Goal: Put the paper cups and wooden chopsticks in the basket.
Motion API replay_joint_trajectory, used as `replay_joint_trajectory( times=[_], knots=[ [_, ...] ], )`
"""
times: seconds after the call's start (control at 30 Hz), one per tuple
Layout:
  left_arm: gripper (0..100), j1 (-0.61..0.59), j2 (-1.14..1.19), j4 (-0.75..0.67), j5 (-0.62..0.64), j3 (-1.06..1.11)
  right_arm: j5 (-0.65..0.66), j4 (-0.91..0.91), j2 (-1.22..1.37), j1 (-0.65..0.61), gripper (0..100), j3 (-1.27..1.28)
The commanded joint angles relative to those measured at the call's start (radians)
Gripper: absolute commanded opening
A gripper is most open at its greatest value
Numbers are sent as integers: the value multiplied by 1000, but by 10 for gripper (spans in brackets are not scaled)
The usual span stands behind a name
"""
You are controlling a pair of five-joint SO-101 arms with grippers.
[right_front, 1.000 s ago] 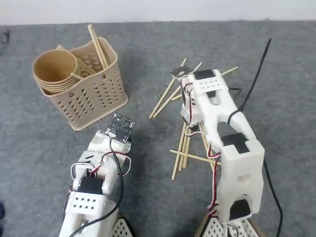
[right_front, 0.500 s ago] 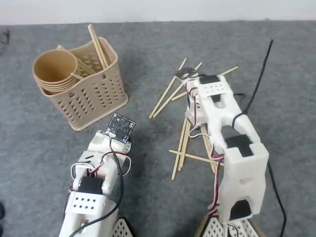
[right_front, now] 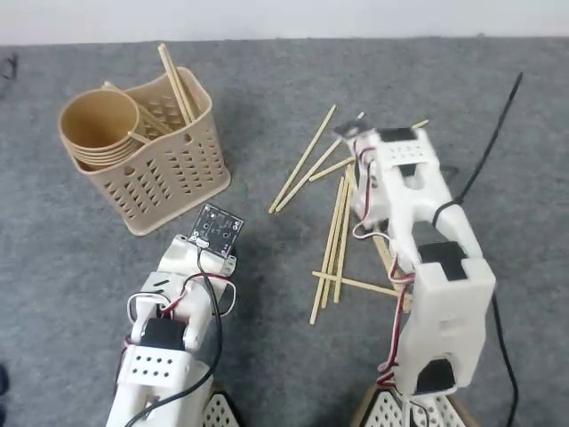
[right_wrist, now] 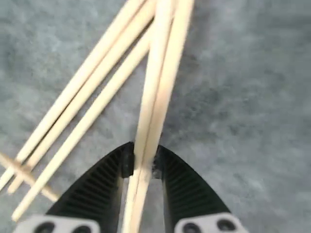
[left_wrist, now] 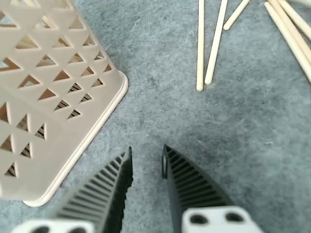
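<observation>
The beige basket stands at the far left with stacked paper cups and a few wooden chopsticks inside. Several loose chopsticks lie on the grey carpet in the middle. My right gripper is shut on a pair of chopsticks low over the carpet, and more chopsticks lie beside it. In the high view the right arm is over the pile's right side. My left gripper sits near the basket's corner, fingers close together and holding nothing.
A black cable runs along the right arm's outer side. Two chopstick ends lie ahead of the left gripper. Bare carpet stretches between the basket and the chopstick pile. The carpet's far edge meets a pale wall.
The right arm has shifted slightly to the right. The left arm has not moved.
</observation>
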Motion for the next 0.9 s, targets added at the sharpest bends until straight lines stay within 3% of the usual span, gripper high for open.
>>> replay_joint_trajectory(
  times=[0.0, 0.17, 0.37, 0.57, 0.73, 0.87],
  knots=[
    [92, -5, -14, -21, -9, -5, 25, 120, -166, 12, 6, -170],
    [92, -5, -14, -21, -9, -5, 26, 229, -337, -38, 6, -334],
    [92, -5, -14, -20, -9, -5, 26, 231, -501, -203, 6, -374],
    [92, -5, -14, -18, -9, 1, 28, -151, -596, -420, 6, -374],
    [92, -5, -14, -18, -9, 1, 28, -539, -544, -512, 6, -374],
    [92, -5, -14, -18, -9, 2, 29, -717, -449, -564, 6, -374]
  ],
)
